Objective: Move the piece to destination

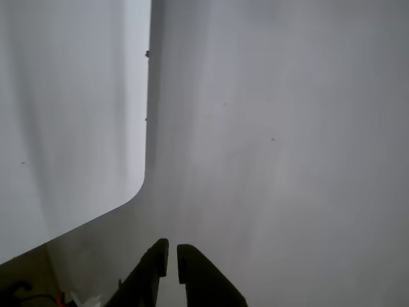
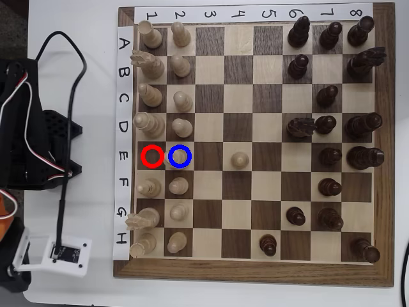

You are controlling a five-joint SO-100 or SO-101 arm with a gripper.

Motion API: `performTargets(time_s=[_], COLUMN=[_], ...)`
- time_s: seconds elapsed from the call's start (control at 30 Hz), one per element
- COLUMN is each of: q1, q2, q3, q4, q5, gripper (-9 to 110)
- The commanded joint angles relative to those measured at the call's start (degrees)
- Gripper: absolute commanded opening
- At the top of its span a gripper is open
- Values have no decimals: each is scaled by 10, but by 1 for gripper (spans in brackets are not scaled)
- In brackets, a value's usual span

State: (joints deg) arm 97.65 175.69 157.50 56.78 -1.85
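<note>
Piece, then, is what I am looking for; but start at the tool [image 1: 171,252]; in the wrist view its two dark fingers are pressed almost together, only a thin gap between them, and nothing is in it; all it faces is a plain white surface, so it is well away from the board [image 2: 249,272].

Looking down from above, the piece [image 2: 175,158] seems to stand on the destination [image 2: 190,146], the light square with the blue ring; a bit of pale wood peeks out on the left of the ring; the ring hides the rest, so I cannot be sure. The dark square with the red ring [image 2: 151,157] just beside it looks bare.

I think the piece is light, hard wood, smooth and round, so it could slip or tip over; the thin neck under its little top looks like the best place to pinch, coming straight down. One pale pawn [image 2: 183,126] and another pale pawn [image 2: 179,185] stand close on either side, so the fingers have little room.
</note>
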Motion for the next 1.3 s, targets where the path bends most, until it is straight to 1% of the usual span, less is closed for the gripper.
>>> performTargets(time_s=[0.0,0.37,0.57,1.0,1.27], q1=[0,5,11,21,22], q2=[40,111,149,203,205], q3=[51,134,163,218,235], q4=[-21,-35,-20,-17,-15], q5=[-2,-7,-12,-18,-15], gripper=[0,0,0,0,0])
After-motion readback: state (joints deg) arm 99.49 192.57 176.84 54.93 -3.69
